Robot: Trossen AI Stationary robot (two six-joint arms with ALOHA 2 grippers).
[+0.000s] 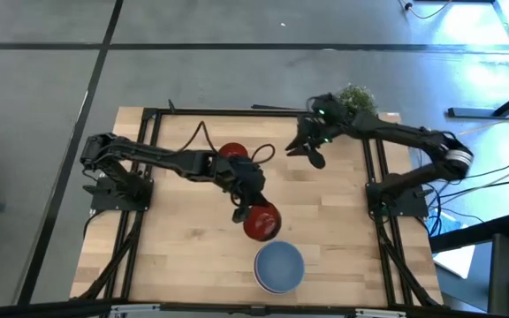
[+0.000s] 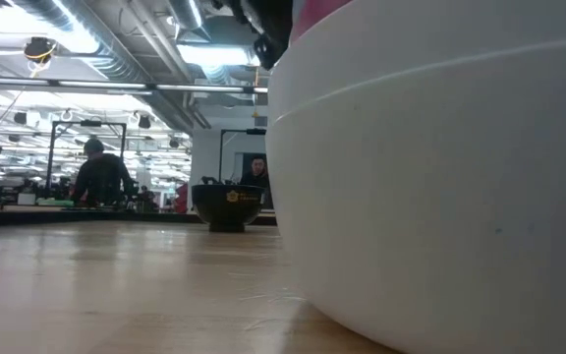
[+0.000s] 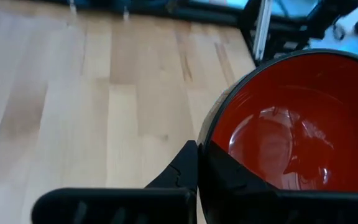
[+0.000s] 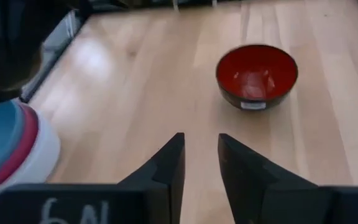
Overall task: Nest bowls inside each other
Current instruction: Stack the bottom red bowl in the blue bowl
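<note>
Held bowl: small dark red bowl (image 1: 261, 221), just below centre of the high view, red inside and black outside, pinched at the rim by the left gripper (image 1: 247, 201); in the left wrist view one finger inside the rim, one outside, clamped on the wall.

Target stack: blue bowl (image 1: 279, 267) topmost, low centre of the high view near the table's front edge; in the right wrist view blue over a magenta-pink bowl (image 4: 31, 146) over a white bowl (image 4: 42, 158); in the low view a single white bowl wall (image 2: 440, 216) with a ridge below its rim.

Key relation: stack directly below and slightly right of the held bowl in the high view, the two near but apart; round bowls, so no long axis to line up, only centre over centre and rim level.

Second red bowl: other dark red bowl (image 1: 231, 152) upper centre of the high view, beside the left arm's forearm, upright on the wood; seen open-side-up in the right wrist view.

Nearer arm: left, already carrying; judged next move a short carry down-frame to above the blue bowl, then lower.

Right gripper: right gripper (image 1: 310, 150) at upper right of centre in the high view, fingers slightly apart, empty, moving and closing.

Surface: pale wooden table (image 1: 175, 256), bare boards between held bowl and stack.

Room: green potted plant (image 1: 355, 95) at the table's upper right corner, well apart from the path; people at benches far behind in the low view.
</note>
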